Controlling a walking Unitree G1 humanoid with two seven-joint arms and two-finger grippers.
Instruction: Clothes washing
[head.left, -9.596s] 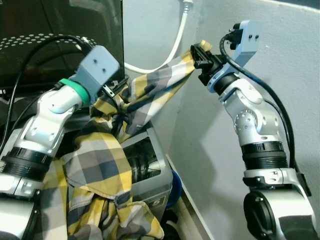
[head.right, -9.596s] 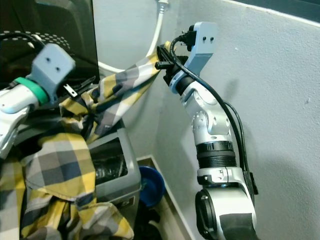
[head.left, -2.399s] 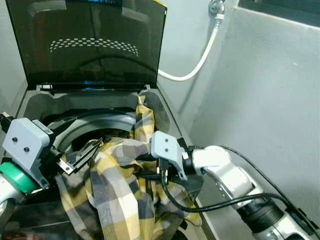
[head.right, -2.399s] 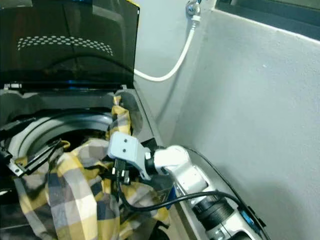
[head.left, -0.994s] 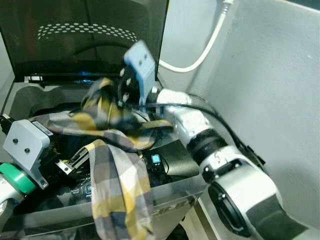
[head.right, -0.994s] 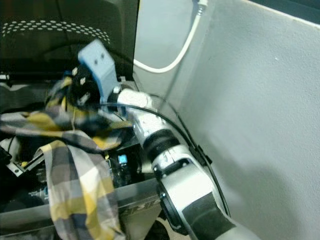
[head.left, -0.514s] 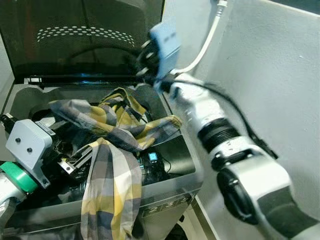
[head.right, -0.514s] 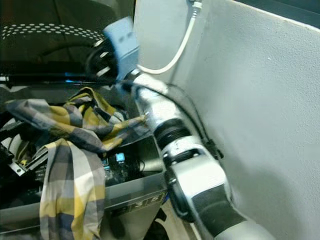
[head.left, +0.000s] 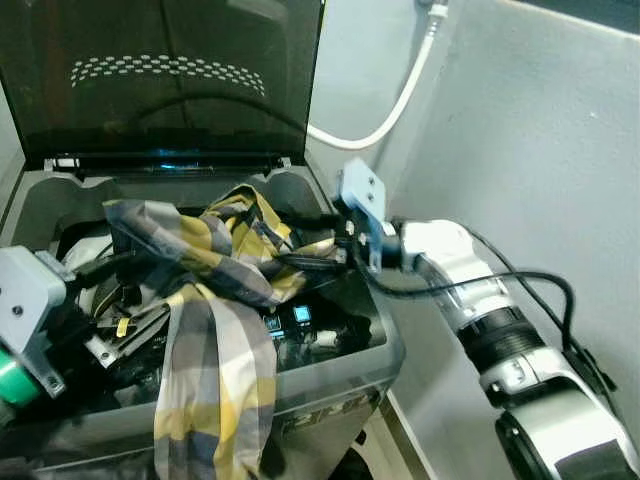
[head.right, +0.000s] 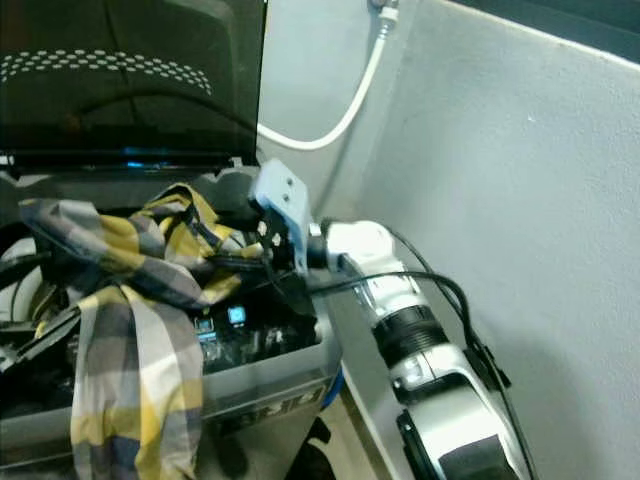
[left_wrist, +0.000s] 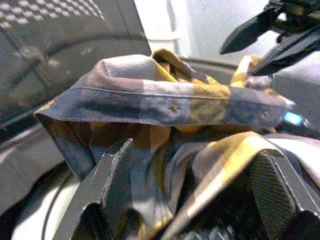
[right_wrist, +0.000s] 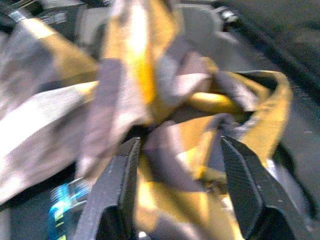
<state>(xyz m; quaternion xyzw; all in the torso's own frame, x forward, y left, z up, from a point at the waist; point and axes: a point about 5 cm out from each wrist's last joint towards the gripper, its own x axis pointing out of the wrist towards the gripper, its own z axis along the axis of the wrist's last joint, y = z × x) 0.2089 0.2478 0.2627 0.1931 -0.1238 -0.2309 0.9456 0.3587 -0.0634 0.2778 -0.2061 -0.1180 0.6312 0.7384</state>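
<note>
Tight corner: plain grey wall (head.left: 530, 130) on the right, paler wall (head.left: 355, 70) behind. White hose (head.left: 385, 118) curves down from a wall tap (head.right: 380, 12). Strip of light floor (head.left: 385, 455) at the base. Dark window edge (head.right: 560, 15) top right.

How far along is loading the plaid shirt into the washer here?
Done: the washer lid is up and the plaid shirt lies heaped over the drum opening. In hand: the right claw, fingers open, is at the bunched cloth. Left: one shirt end hangs over the washer's front rim and needs pushing in; the left claw sits open beside it.
</note>
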